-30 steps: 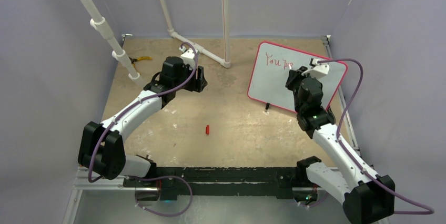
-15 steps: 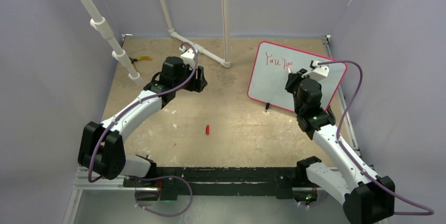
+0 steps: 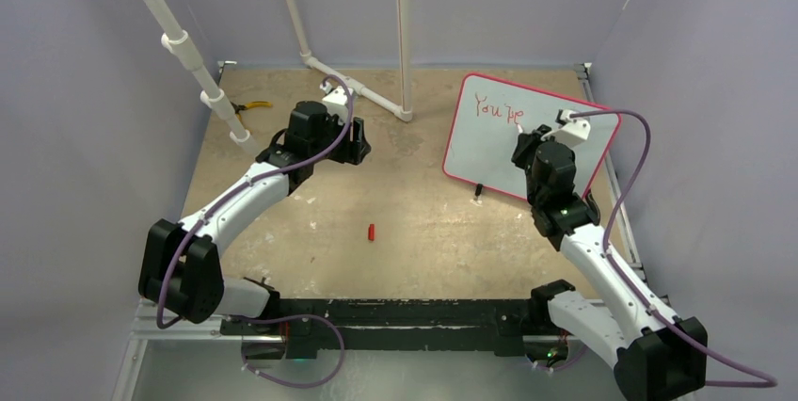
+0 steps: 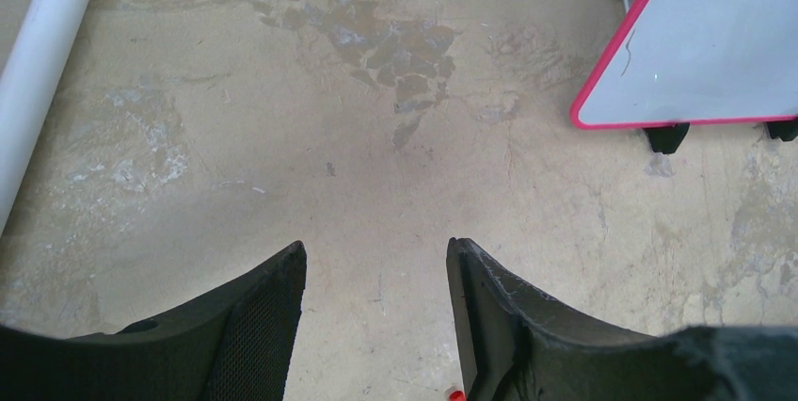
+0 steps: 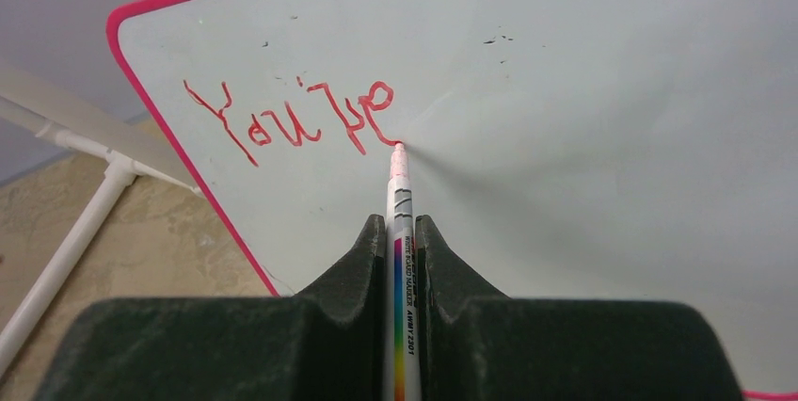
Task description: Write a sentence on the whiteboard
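Marker [image 5: 399, 208] tip on whiteboard [image 5: 612, 90] sentence [image 5: 282, 123]

Red sentence [image 5: 292, 125] on the whiteboard [image 5: 612, 90] reads roughly "You're"; print on the marker [image 5: 402, 224] is blurred

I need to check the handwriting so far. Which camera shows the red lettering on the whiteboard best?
The right wrist view: the sentence is large and legible there, the marker tip at its last stroke. The top external view shows it tiny on the whiteboard; the left wrist view catches only a board corner, no lettering.
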